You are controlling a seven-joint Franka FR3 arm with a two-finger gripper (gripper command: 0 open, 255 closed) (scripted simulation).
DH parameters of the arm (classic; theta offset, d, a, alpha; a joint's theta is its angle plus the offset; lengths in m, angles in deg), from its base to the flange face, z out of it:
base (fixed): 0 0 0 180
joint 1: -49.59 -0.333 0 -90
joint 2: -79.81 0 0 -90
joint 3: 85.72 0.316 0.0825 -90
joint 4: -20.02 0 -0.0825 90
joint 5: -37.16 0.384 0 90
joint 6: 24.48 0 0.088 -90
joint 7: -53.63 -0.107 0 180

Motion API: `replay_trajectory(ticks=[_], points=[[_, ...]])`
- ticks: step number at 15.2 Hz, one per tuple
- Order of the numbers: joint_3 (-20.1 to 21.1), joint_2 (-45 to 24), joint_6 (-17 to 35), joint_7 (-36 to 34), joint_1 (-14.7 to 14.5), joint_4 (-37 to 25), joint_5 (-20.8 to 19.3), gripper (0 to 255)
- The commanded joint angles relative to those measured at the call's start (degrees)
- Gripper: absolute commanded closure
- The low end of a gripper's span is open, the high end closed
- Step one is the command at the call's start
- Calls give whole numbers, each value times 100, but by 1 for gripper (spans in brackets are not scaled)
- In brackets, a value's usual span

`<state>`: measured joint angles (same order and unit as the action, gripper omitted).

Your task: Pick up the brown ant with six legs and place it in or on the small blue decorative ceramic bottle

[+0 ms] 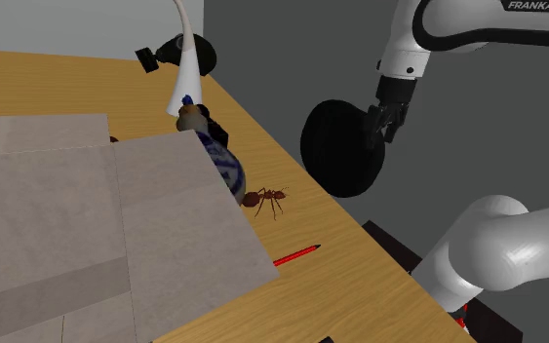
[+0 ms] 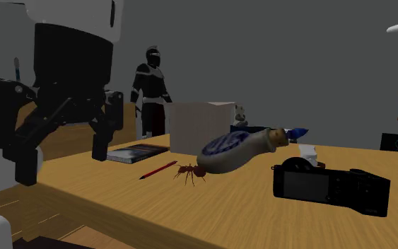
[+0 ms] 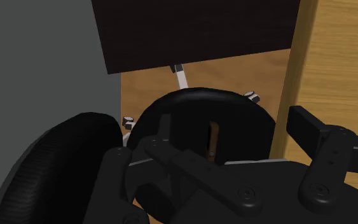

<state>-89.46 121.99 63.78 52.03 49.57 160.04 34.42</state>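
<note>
Close by, the black gripper hangs beyond the table's edge, its jointed fingers spread wide with nothing between them. On the wood-grain table lies a thin red pencil, then the reddish-brown ant — spindly-legged, just beside the base of the rounded blue-and-white patterned bottle, which lies on its side.

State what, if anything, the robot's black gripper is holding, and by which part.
Nothing is held. The black two-finger gripper has its jaws apart and empty; the small brown six-legged ant lies on the wooden table.
</note>
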Motion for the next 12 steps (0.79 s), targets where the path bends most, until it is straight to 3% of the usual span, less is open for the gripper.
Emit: replay_trajectory(ticks=[1, 12], points=[[0, 0, 0, 0, 0, 0, 0, 0], [858, -564, 1471, -181, -949, 321, 893, 0]])
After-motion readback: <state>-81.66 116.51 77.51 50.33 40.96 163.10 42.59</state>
